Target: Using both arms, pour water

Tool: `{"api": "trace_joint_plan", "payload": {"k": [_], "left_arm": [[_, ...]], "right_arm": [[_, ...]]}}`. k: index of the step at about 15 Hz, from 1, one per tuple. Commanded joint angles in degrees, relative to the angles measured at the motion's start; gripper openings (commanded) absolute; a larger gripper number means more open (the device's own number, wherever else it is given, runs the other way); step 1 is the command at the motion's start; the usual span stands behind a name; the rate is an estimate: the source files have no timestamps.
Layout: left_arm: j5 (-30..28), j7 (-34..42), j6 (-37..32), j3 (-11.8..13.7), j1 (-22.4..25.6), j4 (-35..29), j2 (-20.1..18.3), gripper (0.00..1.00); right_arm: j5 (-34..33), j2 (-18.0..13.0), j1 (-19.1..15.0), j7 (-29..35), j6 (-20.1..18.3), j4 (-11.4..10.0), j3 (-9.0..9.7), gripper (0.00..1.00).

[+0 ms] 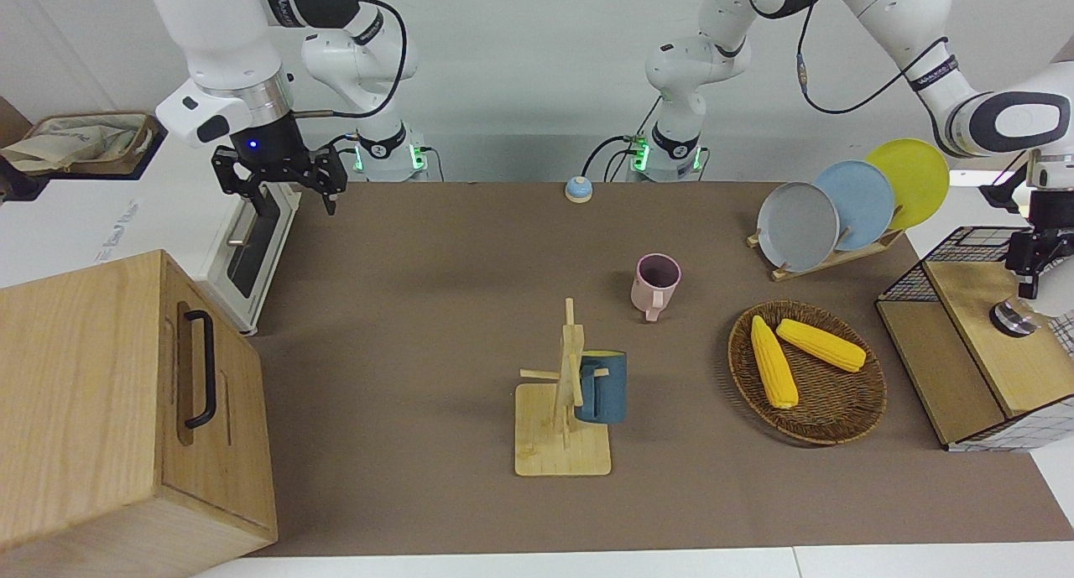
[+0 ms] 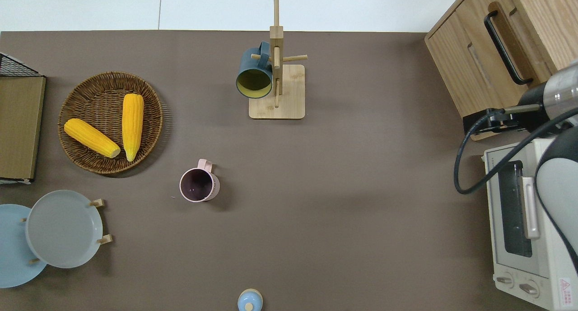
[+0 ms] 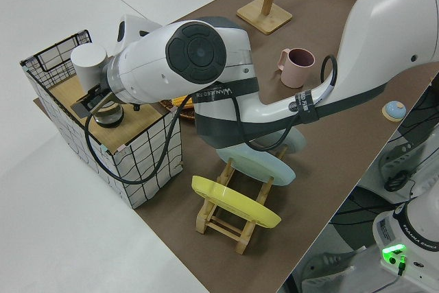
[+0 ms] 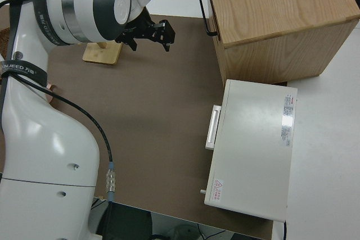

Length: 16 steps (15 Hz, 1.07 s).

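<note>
Black right gripper (image 1: 281, 184) is hanging wide open by the white oven (image 1: 252, 251). Blue mug (image 1: 602, 387) is hanging on its rack (image 1: 564, 444). Pink mug (image 1: 655, 283) is standing on the table (image 1: 419, 309), looking empty. Wicker basket (image 1: 839, 419) is holding two corn cobs (image 1: 772, 361). Left gripper (image 1: 1030, 268) is hanging at a silver thing (image 1: 1011, 318) on the wire crate (image 1: 965, 251); I cannot tell its grip. The silver thing is standing on the crate, not spilling water.

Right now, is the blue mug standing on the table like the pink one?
No, the dark blue mug with the yellow inside hangs sideways on a peg of the wooden mug stand, off the table.
</note>
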Motion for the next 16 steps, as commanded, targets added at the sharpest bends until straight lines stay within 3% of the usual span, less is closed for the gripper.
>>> {"api": "trace_joint_plan", "payload": {"k": [1, 4, 6, 9, 12, 16], "left_arm": [[-1.4, 1.5, 0.4, -0.2, 0.5, 1.0, 0.6, 1.00], [-0.6, -0.1, -2.4, 0.1, 0.6, 1.5, -0.1, 1.00], [1.7, -1.7, -6.9, 2.4, 0.5, 1.8, -0.6, 1.00], [13.5, -8.6, -14.9, 4.1, 0.6, 5.2, -1.1, 1.00], [20.5, -15.0, -21.2, 4.3, 0.4, 6.8, -2.3, 1.00], [32.2, -24.4, -34.8, 4.3, -0.4, 11.7, -3.5, 1.00]], "right_arm": [[1.0, -0.4, -0.3, -0.8, -0.6, 0.0, 0.06, 0.990], [1.1, -0.4, -0.3, -0.8, -0.7, 0.0, 0.06, 0.990], [1.1, -0.4, -0.4, -0.8, -0.7, 0.0, 0.06, 0.990], [1.1, -0.4, -0.3, -0.8, -0.7, 0.0, 0.06, 0.990], [1.1, -0.4, -0.3, -0.8, -0.7, 0.0, 0.06, 0.990], [1.1, -0.4, -0.3, -0.8, -0.7, 0.0, 0.06, 0.990]]}}
